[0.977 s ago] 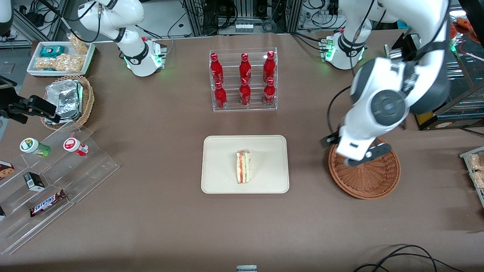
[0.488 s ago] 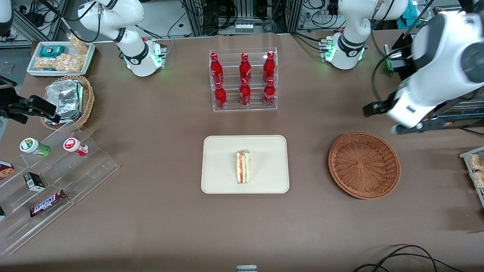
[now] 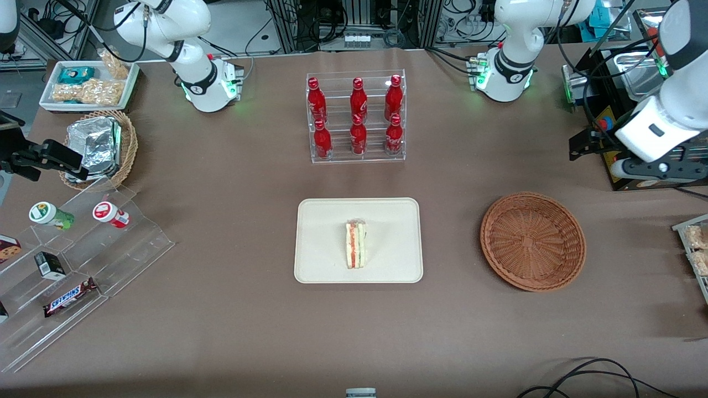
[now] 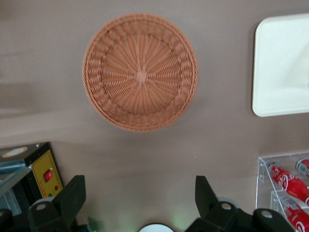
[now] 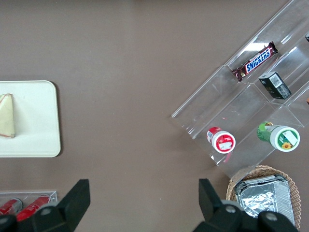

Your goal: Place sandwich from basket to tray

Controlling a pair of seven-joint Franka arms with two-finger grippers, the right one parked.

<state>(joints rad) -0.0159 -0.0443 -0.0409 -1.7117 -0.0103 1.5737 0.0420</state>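
Note:
The sandwich (image 3: 355, 244), a pale wedge with orange-red and green layers, lies on the cream tray (image 3: 321, 221) in the middle of the table; it also shows in the right wrist view (image 5: 7, 116). The round reddish-brown basket (image 3: 532, 240) sits empty beside the tray, toward the working arm's end. My gripper (image 3: 600, 157) hangs high above the table, farther from the front camera than the basket and apart from it. In the left wrist view the gripper (image 4: 140, 193) is open with nothing between its black fingers (image 4: 72, 193), and the basket (image 4: 140, 72) and a tray corner (image 4: 282, 72) show.
A clear rack of red bottles (image 3: 357, 116) stands farther back than the tray. A black box with a yellow panel (image 4: 46, 174) is close to the gripper. A stepped clear stand with snacks (image 3: 83, 249) and a tan basket with foil (image 3: 99, 146) lie toward the parked arm's end.
The gripper has lifted from over the basket and swung away from the front camera toward the working arm's end. The sandwich, tray and basket have not moved.

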